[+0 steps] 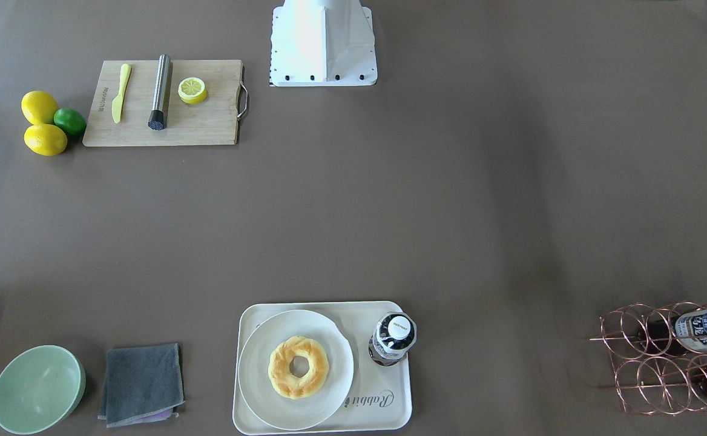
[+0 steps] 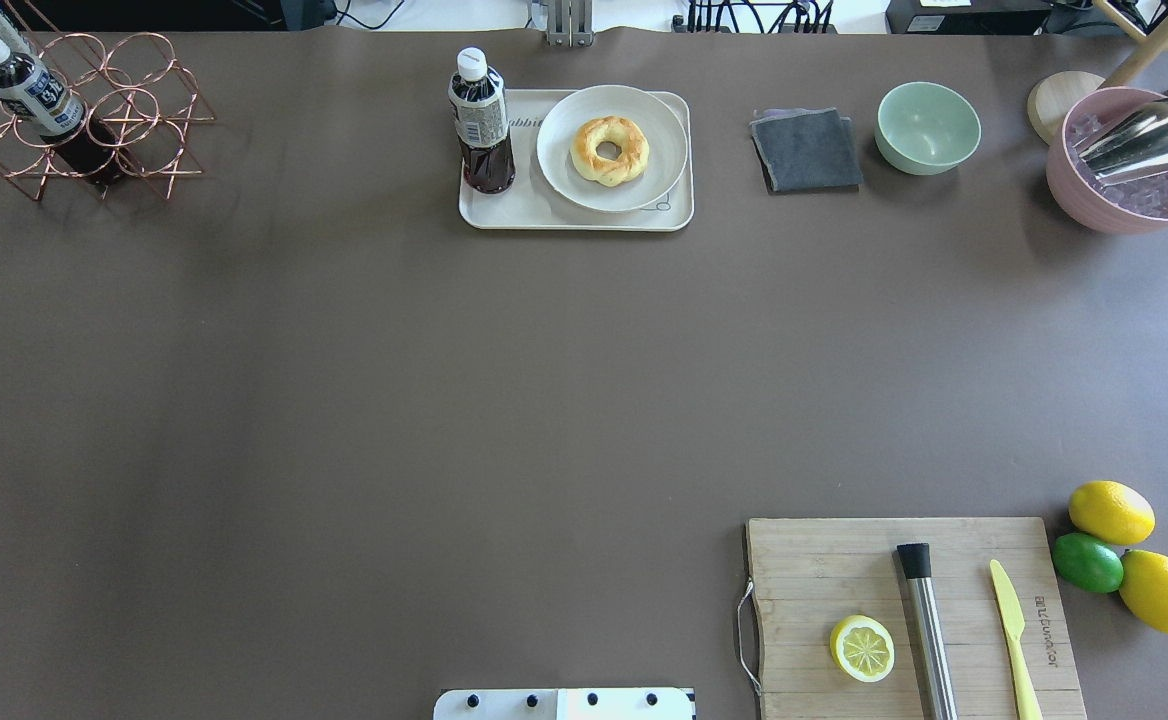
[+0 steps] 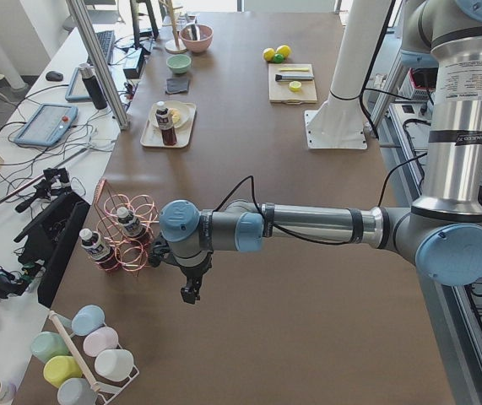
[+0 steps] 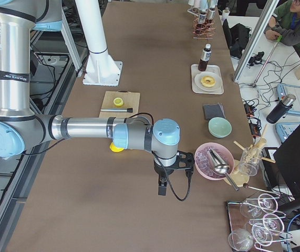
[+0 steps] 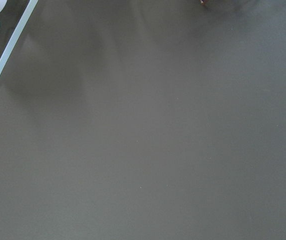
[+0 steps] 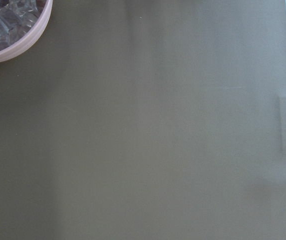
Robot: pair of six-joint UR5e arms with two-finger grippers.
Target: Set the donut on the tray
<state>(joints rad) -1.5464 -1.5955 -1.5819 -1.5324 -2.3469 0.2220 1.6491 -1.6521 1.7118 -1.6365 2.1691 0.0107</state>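
Observation:
The donut (image 1: 298, 367) is a golden ring with browned patches. It lies on a round white plate (image 1: 269, 402), and the plate rests on the cream tray (image 1: 390, 416) at the table's operator side. In the overhead view the donut (image 2: 609, 150) sits on the plate (image 2: 649, 180) on the tray (image 2: 504, 212). My left gripper (image 3: 190, 291) hangs over bare table near the copper rack, far from the tray. My right gripper (image 4: 162, 189) hangs beside the pink bowl. I cannot tell whether either is open or shut.
A dark bottle (image 1: 393, 339) stands on the tray beside the plate. A grey cloth (image 1: 141, 383) and a green bowl (image 1: 37, 389) lie nearby. A cutting board (image 1: 202, 124) holds a lemon half, a steel muddler and a knife. A copper rack (image 1: 662, 363) and a pink ice bowl (image 2: 1134, 165) sit at the ends.

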